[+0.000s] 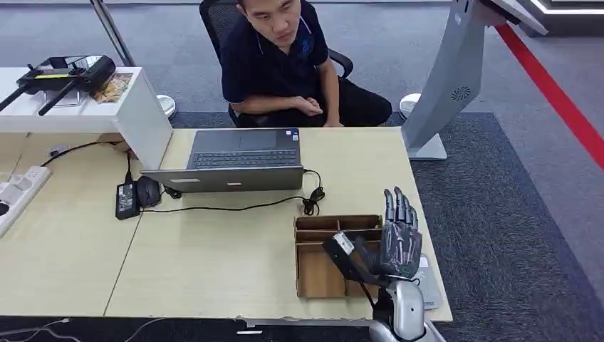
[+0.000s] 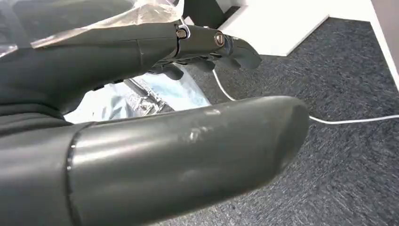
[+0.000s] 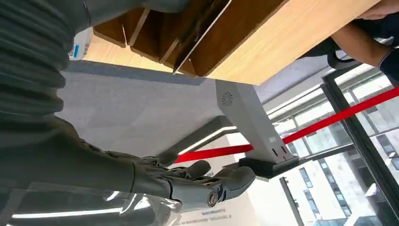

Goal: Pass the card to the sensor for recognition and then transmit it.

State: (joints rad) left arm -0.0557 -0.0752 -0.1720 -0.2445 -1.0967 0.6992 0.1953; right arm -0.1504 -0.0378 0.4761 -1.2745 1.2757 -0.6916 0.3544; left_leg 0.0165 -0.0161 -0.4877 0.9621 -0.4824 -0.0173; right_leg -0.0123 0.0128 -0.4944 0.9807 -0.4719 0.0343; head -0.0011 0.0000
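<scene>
The card (image 1: 344,246), a thin, stiff, light and probably slick piece, is seen pinched at one end between the thumb and fingers of the right hand (image 1: 388,246), raised above the wooden organizer (image 1: 313,274) on the tabletop (image 1: 214,263). An edge grip is judged best, the flat face being left free for the sensor. The right fingers are held upright and extended, while the left hand (image 2: 155,117) hangs by the carpet, holding nothing, its fingers loosely apart.

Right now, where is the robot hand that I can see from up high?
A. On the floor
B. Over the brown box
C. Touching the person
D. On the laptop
B. The right robot hand hangs over the right end of the brown box, far from the laptop and the person.
</scene>
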